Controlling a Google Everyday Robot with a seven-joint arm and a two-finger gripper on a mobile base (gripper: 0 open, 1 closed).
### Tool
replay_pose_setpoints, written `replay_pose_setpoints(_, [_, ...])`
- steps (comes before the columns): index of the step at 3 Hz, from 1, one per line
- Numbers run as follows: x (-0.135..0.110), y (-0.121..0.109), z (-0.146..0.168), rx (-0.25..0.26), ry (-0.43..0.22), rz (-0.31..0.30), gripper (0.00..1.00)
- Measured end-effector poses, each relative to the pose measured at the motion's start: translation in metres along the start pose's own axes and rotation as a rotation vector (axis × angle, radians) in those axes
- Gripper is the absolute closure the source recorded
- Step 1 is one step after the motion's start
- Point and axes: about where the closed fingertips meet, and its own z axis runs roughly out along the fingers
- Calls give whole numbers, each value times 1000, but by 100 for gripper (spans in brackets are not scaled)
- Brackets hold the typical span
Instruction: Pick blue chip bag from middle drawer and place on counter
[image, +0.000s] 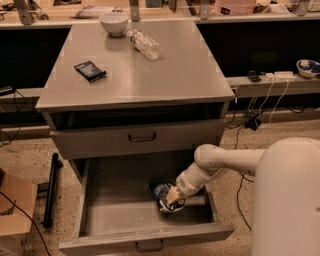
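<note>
The middle drawer is pulled open below the cabinet. The blue chip bag sits at the right of its floor, crumpled, dark blue with white marks. My gripper reaches down into the drawer from the right and is shut on the bag, which is low over the drawer floor. The bag's right part is hidden behind the fingers. The counter is the broad gray top above.
On the counter are a flat black packet, a clear plastic bottle lying on its side and a white bowl. The upper drawer is closed. My white arm comes in from the right. A cardboard box sits on the floor at the left.
</note>
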Motion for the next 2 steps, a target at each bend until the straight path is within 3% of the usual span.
replay_pose_setpoints(1, [-10,30,-57,11,-26,-152,100])
replay_pose_setpoints(2, [11,85,-150,28,41,-456,100])
